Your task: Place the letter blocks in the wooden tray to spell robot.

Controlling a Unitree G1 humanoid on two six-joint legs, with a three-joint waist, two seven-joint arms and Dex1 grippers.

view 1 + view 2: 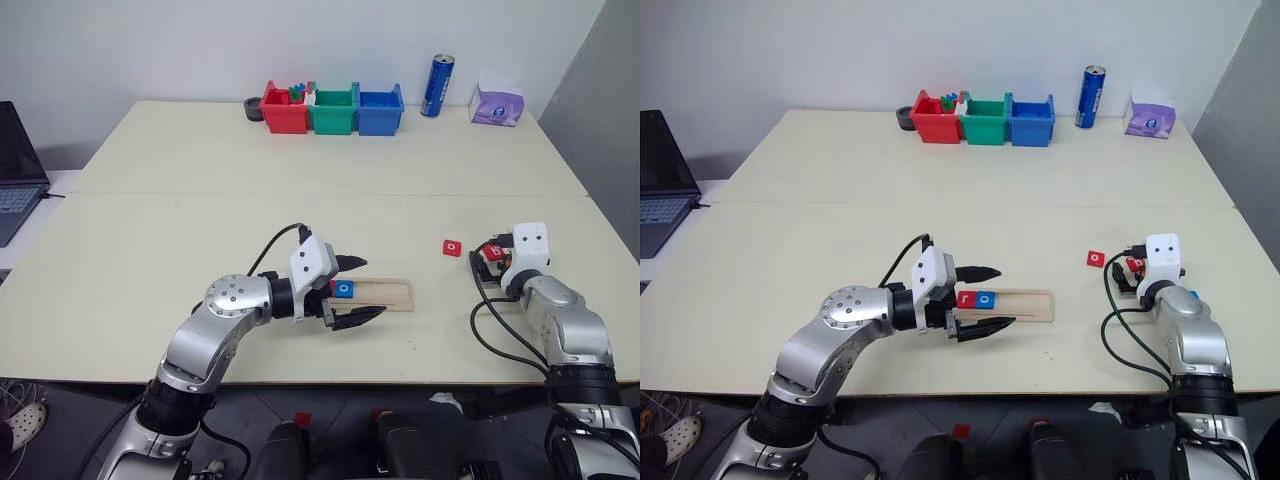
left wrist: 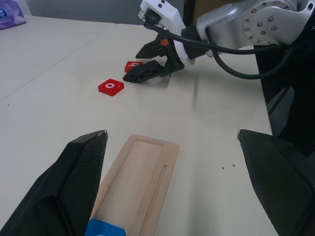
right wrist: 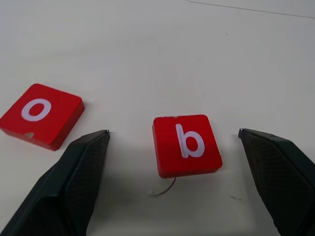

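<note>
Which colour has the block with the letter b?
Red, with a white letter; the b block shows best in the right wrist view.

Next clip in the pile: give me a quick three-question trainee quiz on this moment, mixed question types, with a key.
1. True or false: the right gripper has already closed on the red b block.
2. Which tiles already sit in the wooden tray? A) a red r and a blue o B) a red o and a red b C) none
3. Fill in: the red o block lies flat on the ____.

Key
1. False: its fingers stand wide open on either side of the block, not touching it.
2. A: the red r block and the blue o block sit side by side between the left gripper's open fingers.
3. table.
</note>
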